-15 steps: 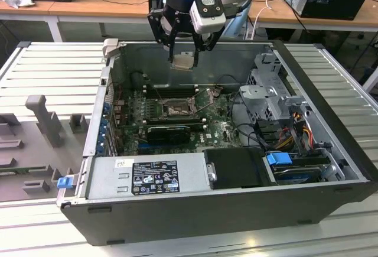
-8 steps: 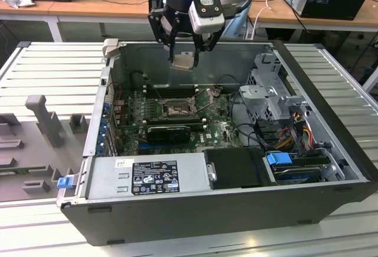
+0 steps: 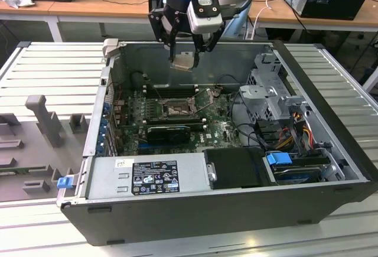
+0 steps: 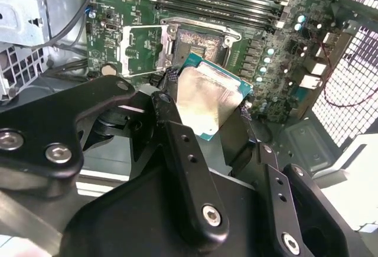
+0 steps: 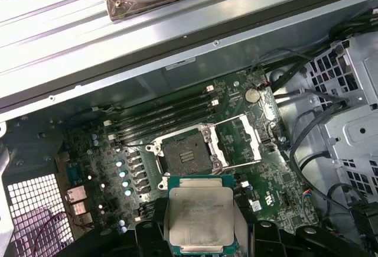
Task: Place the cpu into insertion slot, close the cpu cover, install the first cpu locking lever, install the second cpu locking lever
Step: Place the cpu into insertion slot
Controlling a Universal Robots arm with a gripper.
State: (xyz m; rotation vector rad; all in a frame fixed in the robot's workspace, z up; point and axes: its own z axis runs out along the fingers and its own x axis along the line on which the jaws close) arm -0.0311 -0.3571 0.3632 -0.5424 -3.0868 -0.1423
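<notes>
My gripper (image 3: pixel 184 59) hangs above the open computer case, over its motherboard, and is shut on the cpu (image 3: pixel 183 62), a flat silvery square chip with a green edge. Both wrist views show the cpu (image 4: pixel 209 94) (image 5: pixel 199 215) held by its two sides between the black fingers (image 4: pixel 170 112). Well below it the insertion slot (image 3: pixel 175 109) (image 5: pixel 186 153) (image 4: pixel 199 41) lies bare, a dark square on the green motherboard (image 3: pixel 218 128). The cpu cover (image 5: pixel 239 142) (image 4: pixel 142 50), a silvery frame, is swung open and lies beside the slot.
Long black memory sticks (image 3: pixel 168 91) run along the far side of the slot. A grey power supply (image 3: pixel 147 177) fills the near side of the case, and a metal drive cage (image 3: pixel 271 94) with cables (image 3: pixel 295 130) stands at the exterior view's right. Grey fixtures (image 3: pixel 41 118) sit outside the case.
</notes>
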